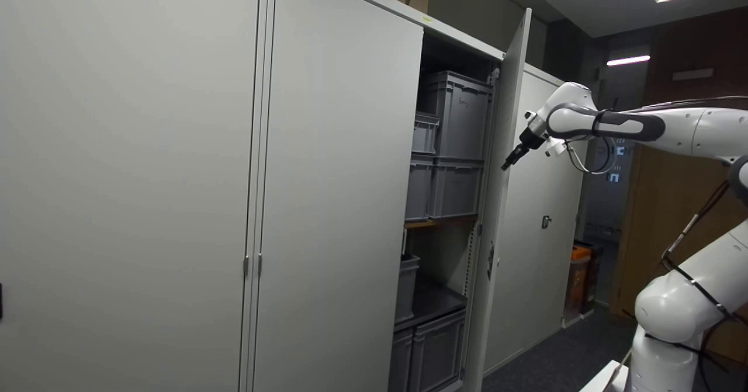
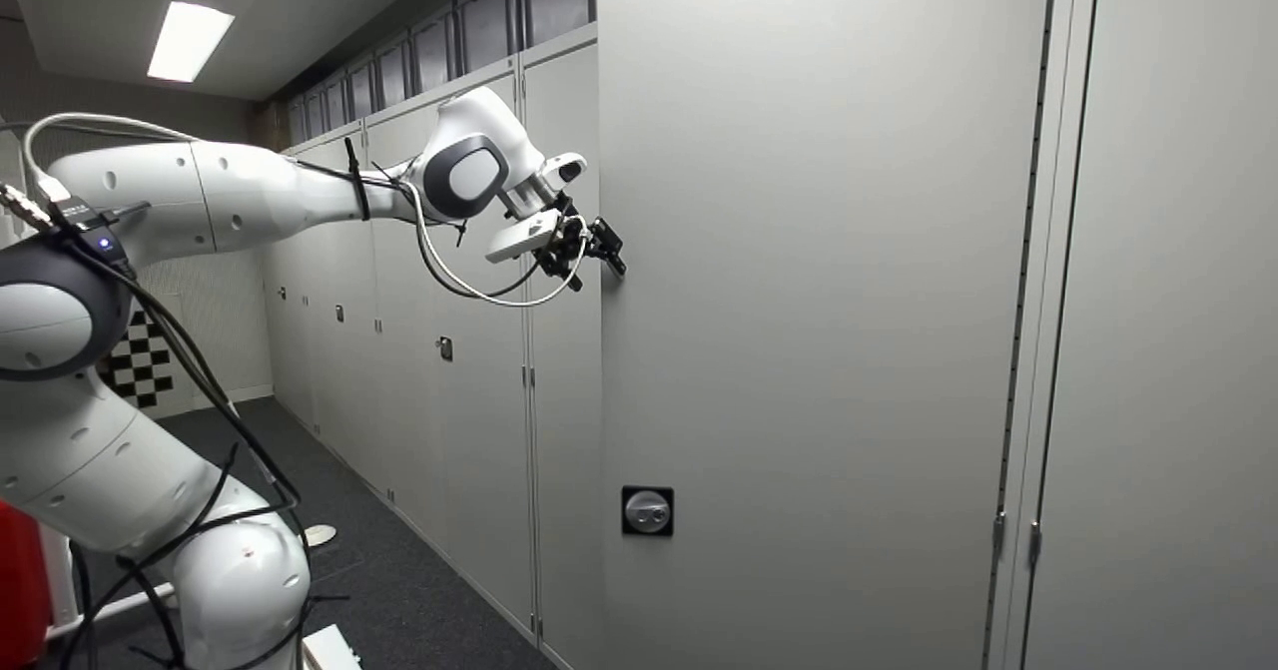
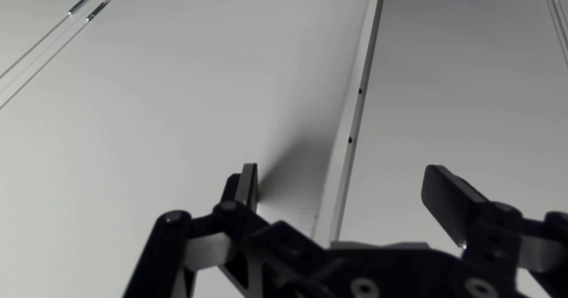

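Door edge (image 3: 356, 116) between hand's (image 3: 341, 176) fingers (image 3: 248, 184) in wrist view

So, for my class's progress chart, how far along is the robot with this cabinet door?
Not done yet: the cabinet door stands open, with grey crates visible inside.
In hand: the pincer is at the door's free edge, which passes between its spread fingers in the wrist view; contact is unclear.
Left, probably: any firm hold, since the jaws stand wide apart with nothing clamped.

Door (image 2: 819, 321): smooth painted metal. Arm (image 2: 245, 196): glossy. Boxes (image 1: 461, 123): matt plastic.
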You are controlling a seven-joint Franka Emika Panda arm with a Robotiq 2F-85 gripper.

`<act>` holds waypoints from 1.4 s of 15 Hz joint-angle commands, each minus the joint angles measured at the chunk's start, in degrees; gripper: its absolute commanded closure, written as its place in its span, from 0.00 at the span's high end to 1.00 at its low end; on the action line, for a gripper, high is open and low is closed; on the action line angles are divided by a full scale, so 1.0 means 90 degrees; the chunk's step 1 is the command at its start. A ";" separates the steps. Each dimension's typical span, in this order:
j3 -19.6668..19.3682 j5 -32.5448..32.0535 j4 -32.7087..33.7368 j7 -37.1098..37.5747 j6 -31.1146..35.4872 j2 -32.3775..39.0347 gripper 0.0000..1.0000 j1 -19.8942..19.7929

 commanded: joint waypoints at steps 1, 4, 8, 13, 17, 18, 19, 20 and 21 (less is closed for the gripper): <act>0.0077 0.0182 0.0382 -0.0057 0.0126 0.0285 1.00 0.0053; 0.0122 0.0200 0.0468 -0.0032 0.0148 0.0382 1.00 0.0049; 0.0159 0.0254 0.0581 0.0008 0.0156 0.0541 1.00 0.0041; 0.0214 0.0346 0.0767 0.0037 0.0145 0.0749 1.00 0.0039; 0.0270 0.0398 0.0915 0.0033 0.0149 0.0887 1.00 0.0036; 0.0279 0.0409 0.0957 0.0028 0.0147 0.0925 1.00 0.0037; 0.0287 0.0423 0.0988 0.0026 0.0164 0.0960 1.00 0.0038; 0.0298 0.0428 0.1023 0.0029 0.0169 0.0991 1.00 0.0037; 0.0307 0.0439 0.1047 0.0026 0.0195 0.1018 1.00 0.0041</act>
